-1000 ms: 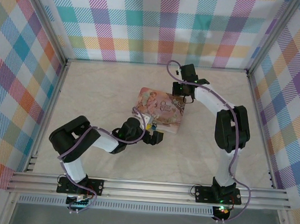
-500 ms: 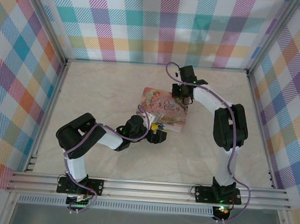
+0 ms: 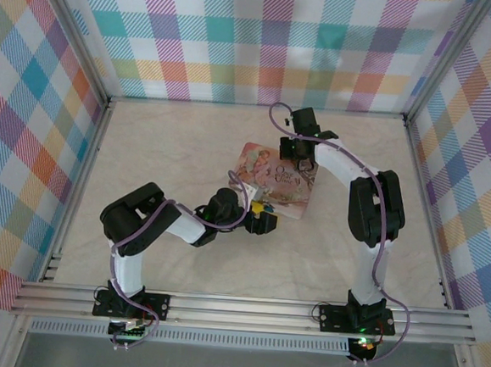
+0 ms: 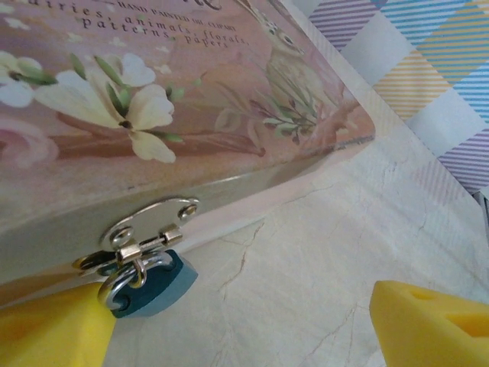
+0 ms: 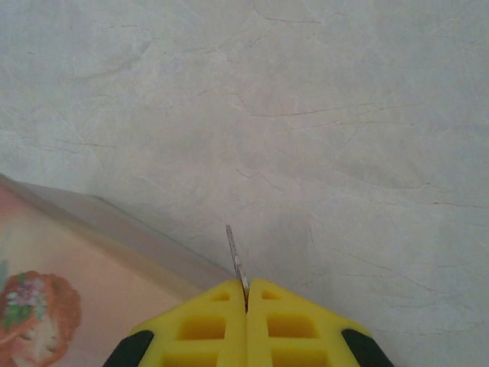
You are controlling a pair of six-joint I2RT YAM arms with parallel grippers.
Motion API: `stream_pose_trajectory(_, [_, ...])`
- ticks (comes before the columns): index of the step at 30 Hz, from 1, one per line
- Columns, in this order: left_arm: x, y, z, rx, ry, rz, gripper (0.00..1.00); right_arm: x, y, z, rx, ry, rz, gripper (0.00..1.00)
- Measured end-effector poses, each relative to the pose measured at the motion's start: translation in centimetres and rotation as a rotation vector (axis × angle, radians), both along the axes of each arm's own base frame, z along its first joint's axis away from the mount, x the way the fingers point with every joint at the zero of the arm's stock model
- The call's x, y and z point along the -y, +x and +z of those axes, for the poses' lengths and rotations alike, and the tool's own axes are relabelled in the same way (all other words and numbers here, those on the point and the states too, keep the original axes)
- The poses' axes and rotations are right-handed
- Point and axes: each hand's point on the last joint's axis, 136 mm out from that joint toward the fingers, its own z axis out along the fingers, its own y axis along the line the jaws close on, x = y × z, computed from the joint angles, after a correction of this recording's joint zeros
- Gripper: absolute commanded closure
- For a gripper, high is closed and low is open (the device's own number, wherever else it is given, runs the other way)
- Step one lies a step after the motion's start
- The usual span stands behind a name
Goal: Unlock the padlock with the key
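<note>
The key (image 5: 235, 256) is being pinched by the right pincer (image 5: 246, 294); the padlock (image 4: 153, 283), not yet unlocked, is hanging inside the spread left pincer (image 4: 244, 325).

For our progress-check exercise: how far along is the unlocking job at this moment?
Done: the key is picked up, pinched in the shut right fingers, its blade poking out over the table beside the tin. In hand: the open left fingers bracket the padlock. Left: the shackle is closed through the tin's hasp; the key is not yet in the lock.
</note>
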Motion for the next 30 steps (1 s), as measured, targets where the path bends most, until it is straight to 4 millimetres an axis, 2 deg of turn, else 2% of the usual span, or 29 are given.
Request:
stream_pose_trajectory(5, [0.4,0.5,-0.5,-0.017,-0.012,0.011,0.25,0.1,0.1,0.1,0.007,-0.004,-0.004,1.00])
stream_pose_trajectory(13, [0.1,0.8,-1.3,-0.032,0.010,0.048,0.16,-0.1,-0.1,0.2,0.000,-0.007,0.000,1.00])
stream_pose_trajectory(25, [0.1,0.7,-1.3,-0.021,0.017,0.045,0.22,-0.8,-0.7,1.0,-0.009,-0.013,0.020,1.00])
stream_pose_trajectory(30, [-0.1,0.6,-1.2,-0.020,0.016,0.046,0.24,-0.6,-1.0,2.5,-0.004,-0.031,0.014,1.00])
